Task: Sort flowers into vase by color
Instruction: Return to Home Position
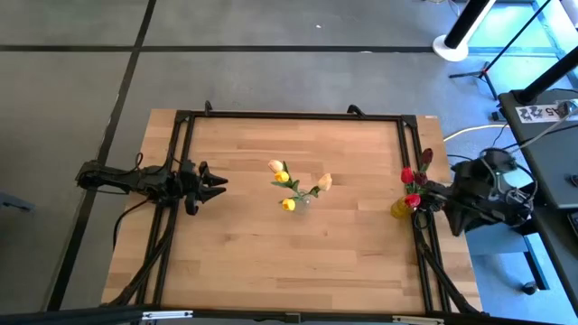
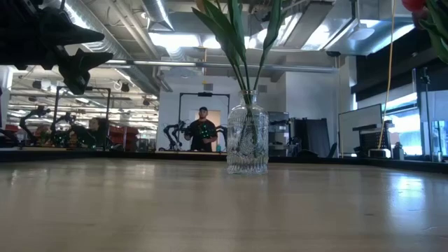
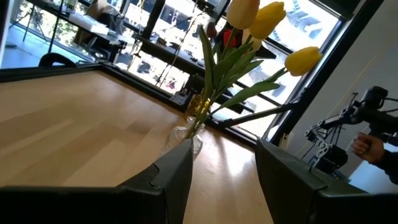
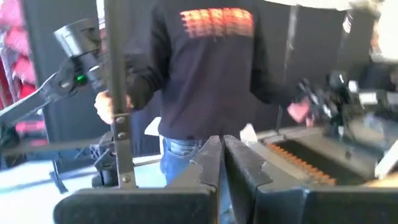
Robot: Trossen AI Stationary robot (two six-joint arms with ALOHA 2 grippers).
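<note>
The table (image 1: 271, 262) carries two vases, and all the flowers stand in them. The glass vase (image 1: 302, 206) is near the middle of the table. It holds the yellow tulips (image 1: 282, 177) and two peach tulips (image 1: 324, 182), and their heads lean out to different sides. In the low view the green stems (image 2: 241, 42) rise out of this vase and spread toward the top. The yellow vase (image 1: 400, 209) stands at the right edge of the table, well apart from the glass one. It holds the red tulips (image 1: 407, 175) and two dark red tulips (image 1: 426, 156).

The left gripper (image 1: 219, 183) is above the left part of the table and points toward the glass vase, well apart from it. Its fingers (image 3: 174, 171) are spread, with a clear gap and nothing between them. Through this gap the left wrist view shows the glass vase and the bare wood.

The right arm (image 1: 479, 199) is at the right edge of the table, just beside the yellow vase. The right gripper (image 4: 222, 149) is closed: the two fingers are almost touching and they grip nothing. Its camera looks past the table toward a person (image 4: 211, 68) in a dark sweater, who stands behind a black post (image 4: 115, 93).
</note>
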